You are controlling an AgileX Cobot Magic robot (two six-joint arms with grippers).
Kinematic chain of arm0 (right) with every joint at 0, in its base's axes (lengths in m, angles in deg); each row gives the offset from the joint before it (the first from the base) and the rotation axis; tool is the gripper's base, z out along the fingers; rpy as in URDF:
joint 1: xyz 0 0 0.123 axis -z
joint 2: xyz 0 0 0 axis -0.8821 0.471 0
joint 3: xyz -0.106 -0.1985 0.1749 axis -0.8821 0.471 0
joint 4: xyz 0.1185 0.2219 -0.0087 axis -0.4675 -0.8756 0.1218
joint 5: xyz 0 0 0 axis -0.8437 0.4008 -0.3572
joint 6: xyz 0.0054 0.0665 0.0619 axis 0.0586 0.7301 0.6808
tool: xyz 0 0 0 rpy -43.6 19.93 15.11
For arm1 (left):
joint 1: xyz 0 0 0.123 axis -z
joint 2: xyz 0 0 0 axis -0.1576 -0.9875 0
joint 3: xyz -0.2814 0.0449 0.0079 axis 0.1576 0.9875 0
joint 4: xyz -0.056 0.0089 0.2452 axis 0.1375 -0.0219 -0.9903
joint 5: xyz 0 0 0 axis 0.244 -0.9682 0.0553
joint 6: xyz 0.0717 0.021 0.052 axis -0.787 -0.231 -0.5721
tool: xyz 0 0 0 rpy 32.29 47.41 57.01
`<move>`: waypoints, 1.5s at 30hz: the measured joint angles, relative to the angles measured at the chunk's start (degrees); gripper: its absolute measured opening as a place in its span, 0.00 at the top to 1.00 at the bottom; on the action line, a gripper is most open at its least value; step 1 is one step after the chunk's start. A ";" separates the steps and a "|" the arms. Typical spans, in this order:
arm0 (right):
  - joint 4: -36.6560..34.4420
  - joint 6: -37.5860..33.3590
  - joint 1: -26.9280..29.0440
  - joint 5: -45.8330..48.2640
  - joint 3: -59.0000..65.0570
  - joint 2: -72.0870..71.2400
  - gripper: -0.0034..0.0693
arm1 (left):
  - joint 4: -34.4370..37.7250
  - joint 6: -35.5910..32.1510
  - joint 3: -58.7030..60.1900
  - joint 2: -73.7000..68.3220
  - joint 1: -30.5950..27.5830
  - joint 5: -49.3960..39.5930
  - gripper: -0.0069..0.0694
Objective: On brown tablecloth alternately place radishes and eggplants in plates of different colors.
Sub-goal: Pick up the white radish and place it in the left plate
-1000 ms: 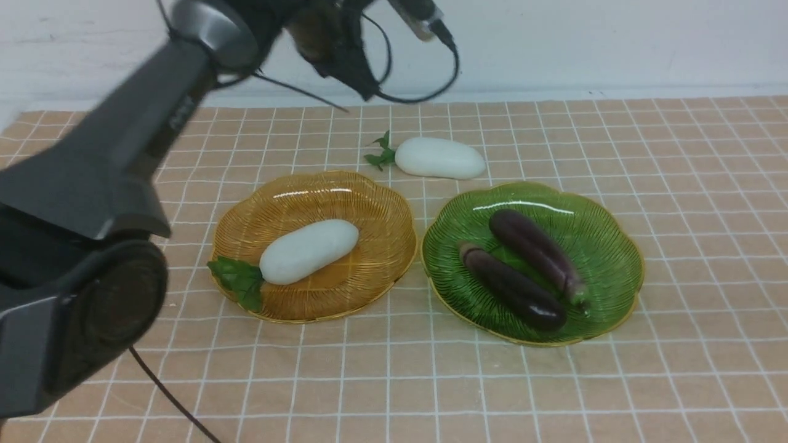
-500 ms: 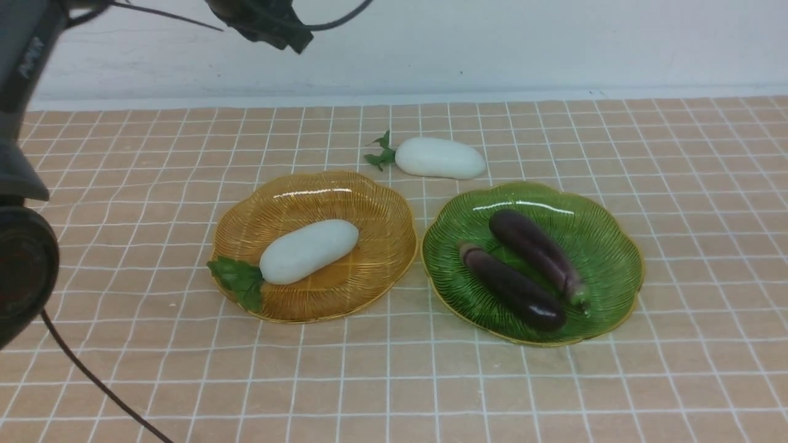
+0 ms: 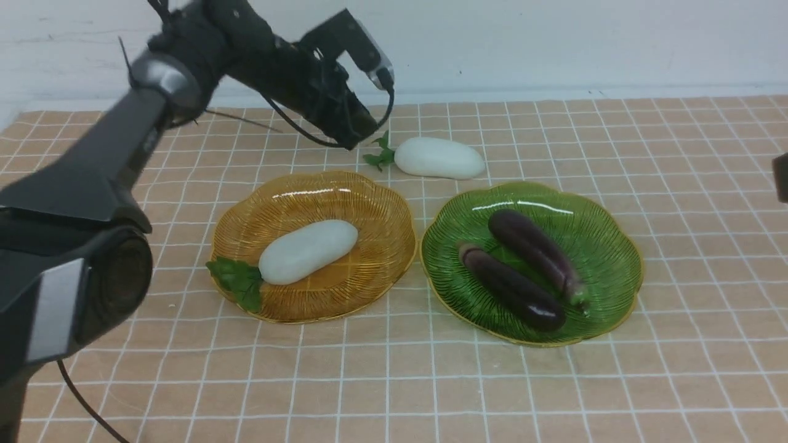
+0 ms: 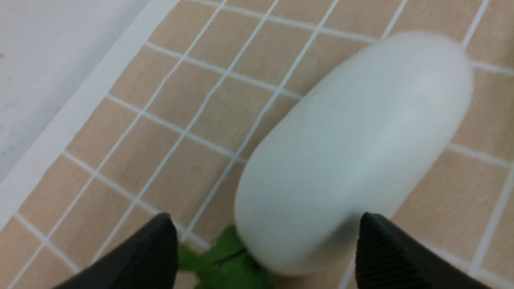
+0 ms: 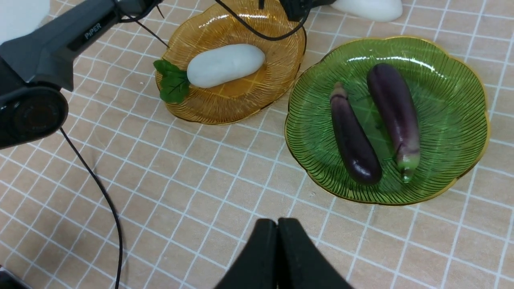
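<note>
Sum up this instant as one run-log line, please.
left gripper: open, at loose radish | right gripper: shut | amber plate: one radish | green plate: two eggplants

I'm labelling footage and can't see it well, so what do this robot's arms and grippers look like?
The left arm is dark grey to black, with a rounded joint, a loose black cable and pale "PiPER" lettering. Its gripper has dark, blurred fingertips. The right gripper has two matte black, tapering fingers; little else of that arm shows.

Two white radishes (image 3: 438, 157), two purple eggplants (image 3: 512, 287) and two scalloped plates (image 3: 314, 301) are in view.
</note>
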 joint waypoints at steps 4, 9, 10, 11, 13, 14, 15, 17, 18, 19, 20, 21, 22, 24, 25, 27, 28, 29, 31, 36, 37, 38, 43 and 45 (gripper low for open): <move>0.64 0.00 0.00 0.00 0.00 0.00 0.97 | -1.09 0.40 0.00 -0.95 -0.84 0.31 0.19; 0.76 0.00 0.00 0.00 0.00 0.00 0.97 | -1.22 0.41 0.00 -1.29 -0.96 0.38 0.24; 0.76 0.00 0.00 0.00 0.00 0.00 0.97 | -1.22 0.41 0.00 -1.29 -0.96 0.37 0.28; 0.76 0.00 0.00 0.00 0.00 0.00 0.97 | -1.22 0.41 0.00 -1.29 -0.96 0.37 0.33; 0.76 0.00 0.00 0.00 0.00 0.00 0.97 | -1.22 0.11 0.00 -1.29 -0.96 0.37 0.47; 0.76 0.00 0.00 0.00 0.00 0.00 0.97 | -1.35 -0.13 0.00 -1.29 -0.96 0.37 0.56; 0.76 0.00 0.00 0.00 0.00 0.00 0.97 | -1.43 -0.21 0.00 -1.35 -0.96 0.37 0.67; 0.76 0.00 0.00 0.00 0.00 0.00 0.97 | -1.37 -0.45 0.00 -1.35 -0.96 0.31 0.85; 0.76 0.00 0.00 0.00 0.00 0.00 0.97 | -1.12 -0.46 0.00 -1.35 -0.96 0.19 0.88; 0.76 0.00 0.00 0.00 0.00 0.00 0.97 | -0.87 -0.53 -0.08 -1.35 -0.96 -0.07 0.90; 0.76 0.00 0.00 0.00 0.00 0.00 0.97 | -0.82 -0.59 -0.28 -1.35 -0.96 -0.49 0.90; 0.81 0.00 0.00 0.00 0.00 0.00 0.97 | -0.77 -0.58 -0.67 -1.35 -0.96 -1.38 0.91; 0.81 0.00 0.00 0.00 0.00 0.00 0.97 | -0.77 -0.58 -0.80 -1.27 -0.96 -1.70 0.91; 0.81 0.00 0.00 0.00 0.00 0.00 0.97 | -0.63 -0.65 -0.93 -0.70 -0.96 -2.38 0.91; 0.81 0.00 0.00 0.00 0.00 0.00 0.97 | -0.63 -0.65 -0.93 -0.10 -0.96 -3.29 0.91; 0.81 0.00 0.00 0.00 0.00 0.00 0.97 | -0.57 -0.65 -1.22 0.89 -0.96 -4.68 0.91; 0.81 0.00 0.00 0.00 0.00 0.00 0.97 | -0.58 -0.67 -1.35 1.48 -0.90 -4.75 0.91; 0.87 0.00 0.00 0.00 0.00 0.00 0.97 | -0.16 -0.81 -1.64 1.84 -0.86 -4.75 0.91; 1.51 0.00 0.00 0.00 0.00 0.00 0.97 | 1.40 -1.26 -1.71 2.17 -0.56 -4.00 0.91; 2.54 0.00 0.00 0.00 0.00 0.00 0.97 | 4.89 -3.81 -1.76 2.17 0.65 0.48 0.87; 2.55 0.00 0.00 0.00 0.00 0.00 0.97 | 5.68 -4.51 -1.76 2.17 0.77 1.05 0.84; 2.55 0.00 0.00 0.00 0.00 0.00 0.97 | 6.13 -5.03 -1.76 2.17 0.81 1.43 0.80; 2.55 0.00 0.00 0.00 0.00 0.00 0.97 | 6.55 -6.09 -1.76 2.17 0.83 1.69 0.46; 2.55 0.00 0.00 0.00 0.00 0.00 0.97 | 6.55 -6.25 -1.76 2.01 0.97 1.75 0.31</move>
